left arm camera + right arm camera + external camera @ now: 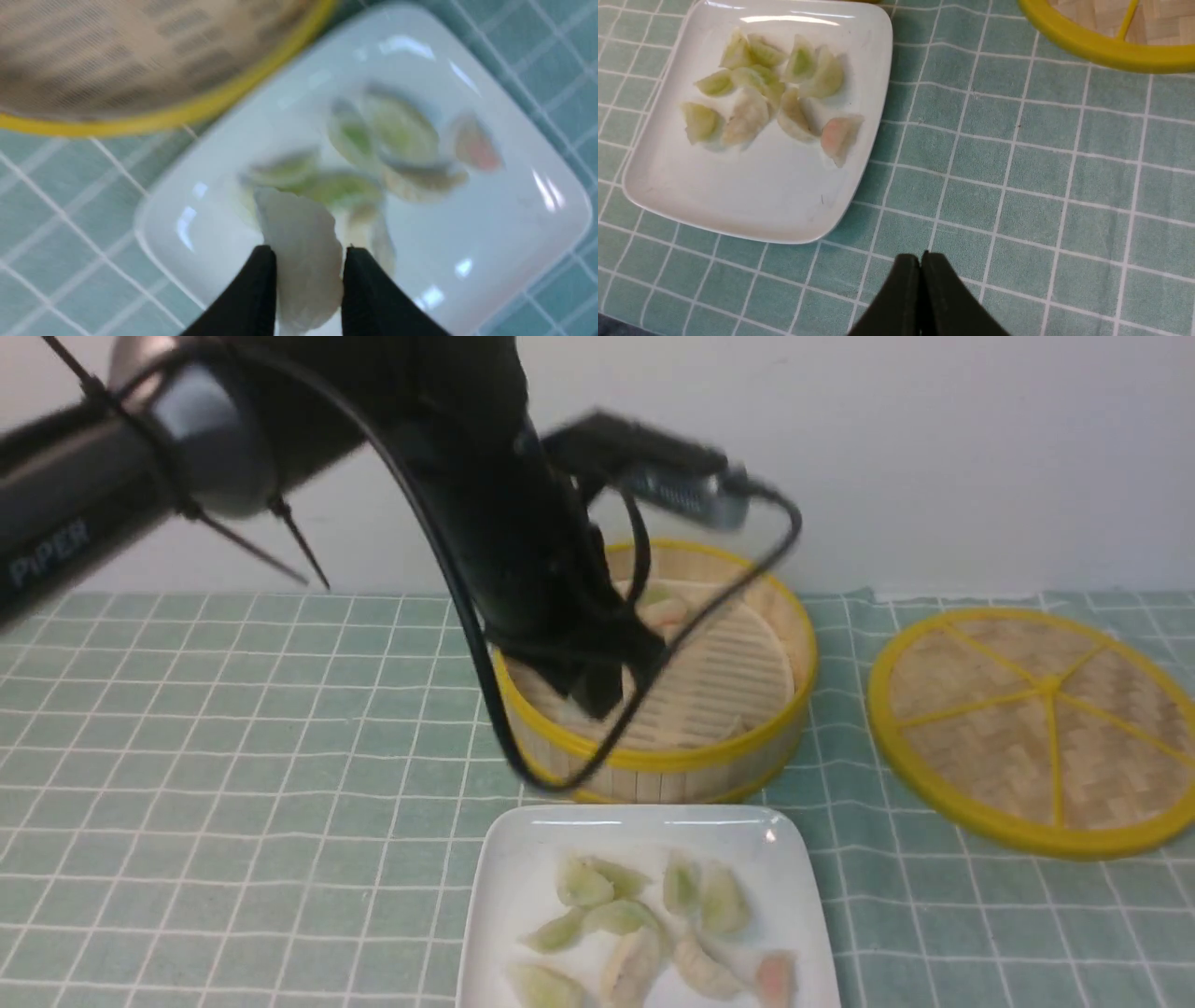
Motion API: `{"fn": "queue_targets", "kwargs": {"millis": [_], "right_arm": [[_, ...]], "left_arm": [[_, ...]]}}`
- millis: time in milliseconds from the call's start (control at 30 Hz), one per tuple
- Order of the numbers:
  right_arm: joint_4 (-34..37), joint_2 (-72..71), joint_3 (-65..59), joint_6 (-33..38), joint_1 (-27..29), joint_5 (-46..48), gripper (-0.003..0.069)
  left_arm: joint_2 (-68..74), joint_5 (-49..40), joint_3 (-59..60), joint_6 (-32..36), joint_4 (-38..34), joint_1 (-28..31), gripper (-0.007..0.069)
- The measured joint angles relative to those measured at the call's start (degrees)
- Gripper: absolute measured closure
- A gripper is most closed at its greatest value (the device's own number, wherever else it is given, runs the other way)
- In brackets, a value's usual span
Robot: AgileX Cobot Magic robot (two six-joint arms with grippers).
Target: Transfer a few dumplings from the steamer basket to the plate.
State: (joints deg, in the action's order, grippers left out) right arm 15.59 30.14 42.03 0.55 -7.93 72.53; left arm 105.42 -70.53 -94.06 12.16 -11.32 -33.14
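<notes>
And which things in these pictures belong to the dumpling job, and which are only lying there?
For the job:
- dumplings
- plate
- steamer basket
- left tool, holding one pale dumpling

Only lying there:
- woven disc with yellow spokes
- checked cloth

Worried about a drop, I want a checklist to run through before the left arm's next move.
1. Dumpling held between the left jaws: ok, they are shut on it.
2. Dumpling squarely above the plate: cannot tell; the left wrist view shows the plate behind it, but the front view shows the jaws in front of the basket.
3. Bare spot left on the plate: ok, there is one beside the dumplings already there.
4. Plate flat and upright: ok.
5. Right jaws away from the plate: ok, shut and off to its side.
</notes>
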Motion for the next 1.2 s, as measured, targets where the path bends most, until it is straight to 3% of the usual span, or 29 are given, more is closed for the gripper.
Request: {"fn": "queue_targets", "kwargs": {"millis": [133,333,500,533,633,700,800,900,967,1067,1200], "right_arm": [[-0.04,0.0,0.0,1.46,0.0,0.0,0.0673],[-0.04,0.0,0.0,2.78,0.0,0.0,0.0673],[-0.19,0.0,0.0,2.97,0.0,0.0,0.0673],[-0.38,0.0,0.0,3.2,0.0,0.0,0.0673],[-0.88,-0.48,0.0,3.76,0.0,0.0,0.0673],[-1.32,-1.11,0.0,3.88,0.0,-0.14,0.0673],[-2.91,-5.05,0.0,3.54,0.0,-2.1,0.0673],[-6.26,-12.22,0.0,1.32,0.0,-5.73,0.0673],[-8.01,-15.08,0.0,0.17,0.0,-8.26,0.0673],[-10.09,-20.34,0.01,-2.29,0.0,-13.1,0.0673],[-10.42,-23.63,0.24,-4.15,0.0,-17.0,0.0673]], "left_arm": [[1.61,2.59,8.54,0.68,-0.83,-5.19,0.0463],[7.05,10.09,10.04,0.42,-1.13,-7.86,0.0454],[9.24,13.58,10.04,-0.28,-1.35,-8.13,0.0283],[9.32,13.8,9.73,-0.35,-1.35,-8.13,0.0197],[9.32,11.65,7.63,-1.74,-1.49,-8.13,0.0116],[9.32,10.08,6.63,-2.56,-1.62,-8.13,0.0114],[8.26,7.48,4.72,-4.27,-1.87,-8.13,0.0192],[3.42,7.04,4.89,-4.8,-1.94,-8.17,0.0445],[-0.64,8.0,5.7,-4.8,-2.07,-8.17,0.0558],[-8.98,11.53,9.02,-4.8,-2.73,-8.23,0.062],[-19.79,18.66,16.88,-4.8,-3.08,-8.23,0.0631]]}}
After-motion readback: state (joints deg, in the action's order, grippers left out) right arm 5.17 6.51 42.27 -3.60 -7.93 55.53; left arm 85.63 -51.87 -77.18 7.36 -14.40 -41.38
